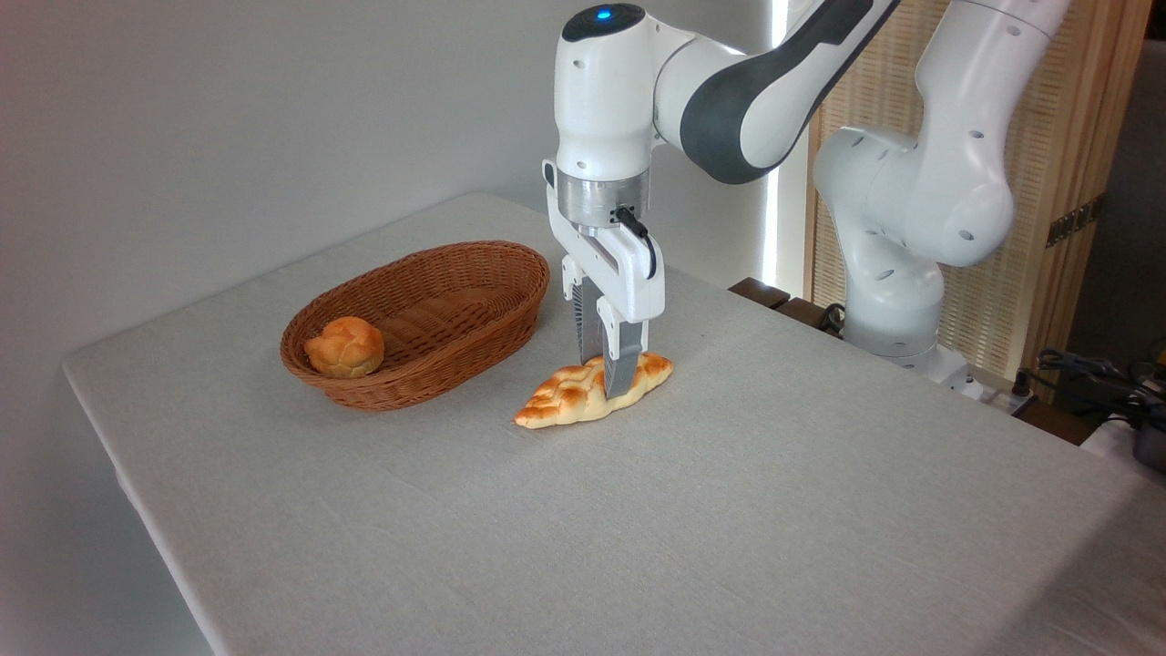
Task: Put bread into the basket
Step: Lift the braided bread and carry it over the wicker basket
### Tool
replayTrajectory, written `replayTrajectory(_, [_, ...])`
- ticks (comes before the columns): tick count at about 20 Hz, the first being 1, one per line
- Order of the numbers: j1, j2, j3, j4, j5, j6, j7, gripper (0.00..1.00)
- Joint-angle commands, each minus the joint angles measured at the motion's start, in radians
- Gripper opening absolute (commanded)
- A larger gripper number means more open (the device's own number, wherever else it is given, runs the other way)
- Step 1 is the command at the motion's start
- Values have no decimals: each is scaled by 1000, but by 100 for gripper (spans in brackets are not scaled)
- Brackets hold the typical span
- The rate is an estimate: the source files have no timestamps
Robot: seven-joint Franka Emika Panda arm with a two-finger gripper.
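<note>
At the left of the desk [364, 547] sits the basket [474, 333], oval and shallow, with a small round bun [344, 347] lying in its near-left end; the rest of its floor is bare. Just right of the basket, and apart from it, the bread [565, 396] lies flat on the cloth, its long axis running from near-left to far-right. The gripper [610, 378] stands upright over the loaf's middle, a little toward its far end, with one finger [622, 364] in front of the crust and the other behind it. The jaws straddle the loaf across its narrow width; whether they have closed on it or stand just off its sides cannot be told from this angle.

The loaf looks light and fairly stiff, with a braided crust that could slip if pinched near a tapering tip. Its thick middle, taken across the width, seems the best place to hold it, and gentle pressure should be enough. Farther right rises the arm's white base [897, 301].
</note>
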State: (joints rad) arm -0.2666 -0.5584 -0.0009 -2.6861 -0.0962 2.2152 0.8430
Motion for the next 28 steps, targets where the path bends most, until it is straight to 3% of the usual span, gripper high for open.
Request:
replayTrajectory(1, [-13, 14, 13, -3, -10, 27, 24, 42])
replayTrajectory(4, [-10, 8, 10, 44, -11, -15, 11, 42])
replayTrajectory(6, [-10, 8, 24, 159, -14, -214, 19, 40])
replayTrajectory(8, [-8, 5, 47, 244, -20, -319, 11, 40])
replayTrajectory(9, [-13, 3, 48, 264, -39, -337, 1, 40])
replayTrajectory(13, [-20, 17, 39, 351, -196, -332, -125, 40])
replayTrajectory(15, [-84, 43, 39, 364, -244, -287, -176, 41])
replayTrajectory(19, [-222, 104, 39, 364, -246, -129, -338, 45])
replayTrajectory(21, [-247, 130, 36, 362, -243, -72, -367, 48])
replayTrajectory(22, [-259, 143, 36, 362, -244, -51, -378, 57])
replayTrajectory(24, [-275, 170, 35, 362, -243, -5, -406, 100])
replayTrajectory(26, [-313, 186, 39, 361, -231, 4, -404, 100])
replayTrajectory(28, [-315, 189, 42, 361, -231, 3, -404, 100])
